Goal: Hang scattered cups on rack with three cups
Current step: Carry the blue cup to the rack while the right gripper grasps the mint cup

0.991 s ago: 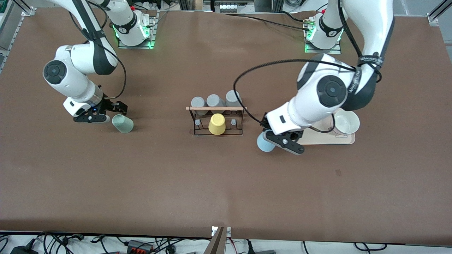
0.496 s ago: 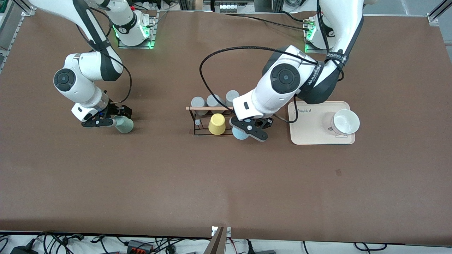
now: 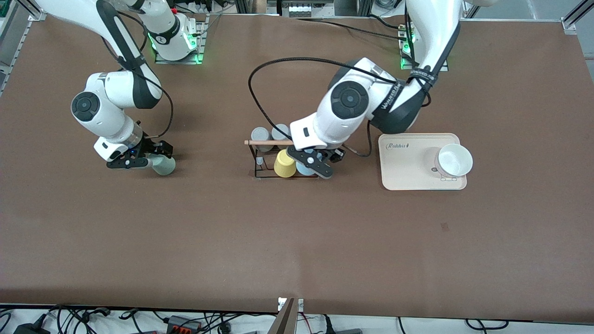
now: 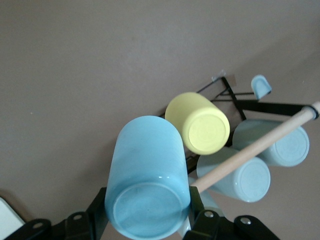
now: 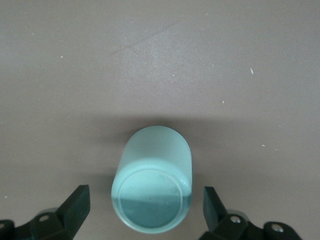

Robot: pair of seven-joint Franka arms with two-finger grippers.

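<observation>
Left end effector (image 3: 312, 165) clamps the light blue cup (image 4: 147, 182) and holds it over the rack (image 3: 287, 160), right beside the yellow cup (image 3: 284, 163) on its peg. Toward the right arm's end of the counter (image 3: 297, 232), the right end effector (image 3: 146, 157) sits low, fingers spread wide around the sage green cup (image 5: 152, 177) standing upside down.

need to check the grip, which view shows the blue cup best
The left wrist view: the blue cup is large in it, base toward the camera, clamped in the left gripper. The front view shows only a sliver under the arm at the rack. The right wrist view misses it.
</observation>
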